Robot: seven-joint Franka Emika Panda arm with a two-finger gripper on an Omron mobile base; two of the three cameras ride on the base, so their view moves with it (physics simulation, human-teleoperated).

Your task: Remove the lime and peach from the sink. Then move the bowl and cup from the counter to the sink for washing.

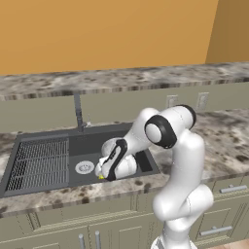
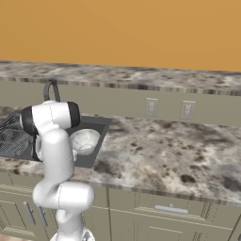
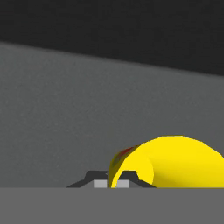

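claw (image 3: pixel 114 183) clamped on yellow cup (image 3: pixel 175 162), low inside dark sink (image 1: pixel 97 146), bowl (image 2: pixel 84 140) in basin

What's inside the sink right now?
In the sink sits the silvery bowl, near its right end. The gripper holds the yellow cup low over the basin floor. The robot's arm covers part of the basin, so anything underneath it is hidden.

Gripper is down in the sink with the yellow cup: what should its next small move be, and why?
Probably open the jaws and let go. The gripper is shut on the cup and sits low inside the sink, close above the basin floor. The bowl already lies in the basin, so releasing here would likely finish the cup's transfer.
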